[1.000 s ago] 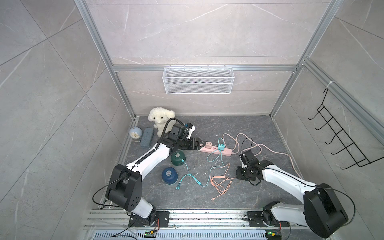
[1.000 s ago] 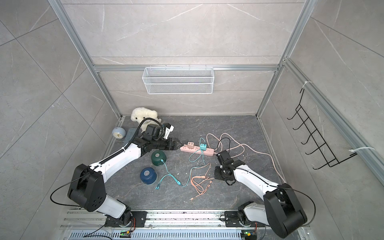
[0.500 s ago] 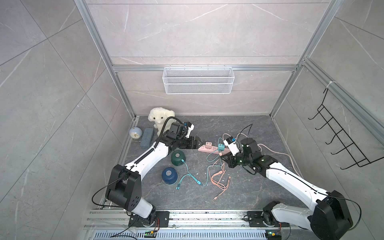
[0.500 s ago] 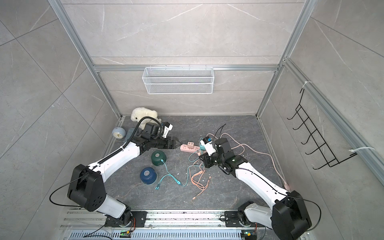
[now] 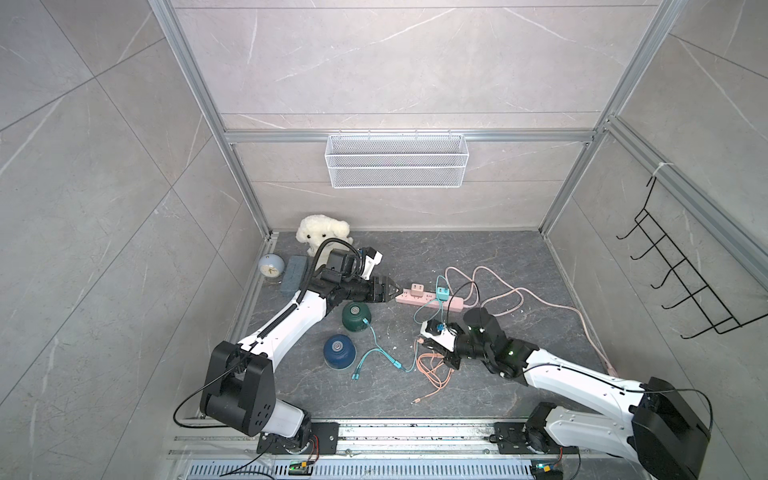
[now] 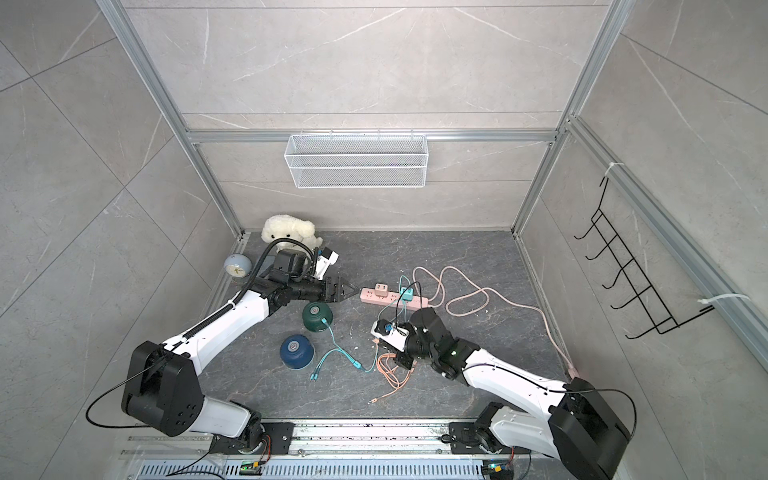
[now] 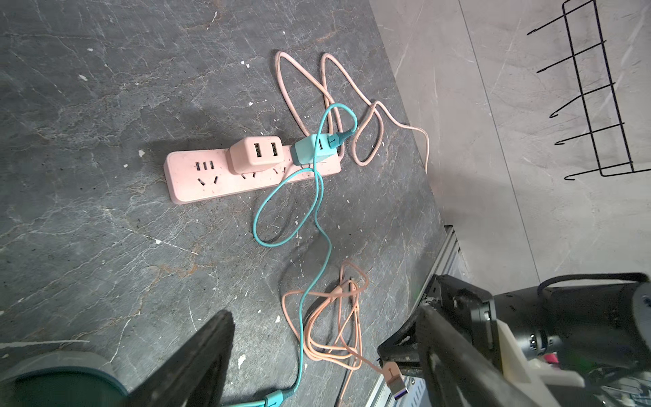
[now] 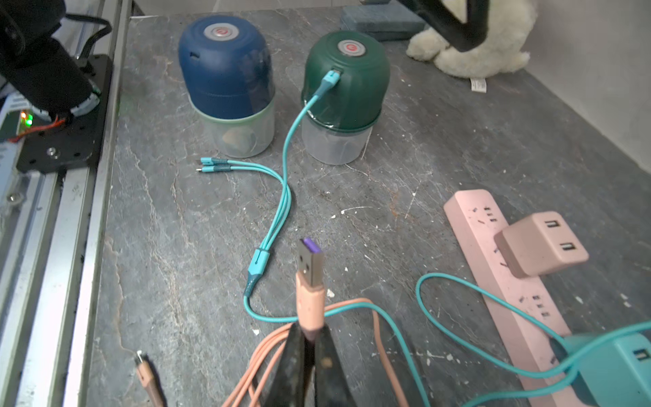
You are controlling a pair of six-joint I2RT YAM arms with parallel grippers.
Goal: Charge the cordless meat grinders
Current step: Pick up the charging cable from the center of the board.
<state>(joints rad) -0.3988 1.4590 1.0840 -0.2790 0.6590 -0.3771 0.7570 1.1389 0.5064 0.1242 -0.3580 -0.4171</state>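
Your right gripper point(image 8: 307, 333), jaws clenched on the orange USB plug point(image 8: 310, 262), has drawn back from the power strip point(image 5: 419, 300); the left gripper point(image 5: 394, 289) stays released; the green grinder point(image 5: 355, 316) and blue grinder point(image 5: 339, 350) stand on the tabletop point(image 5: 478, 249), the blue one's clear cup point(image 8: 236, 135) holding a pale lump.

Robot lab cell, aluminium frame point(image 5: 291, 136)

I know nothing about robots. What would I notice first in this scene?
A white left arm and right arm stretch out near a pink power strip mid-floor. Nearby stand a green grinder, with a teal cable plugged in, and a blue grinder. The right arm's jaws pinch an orange cable's plug.
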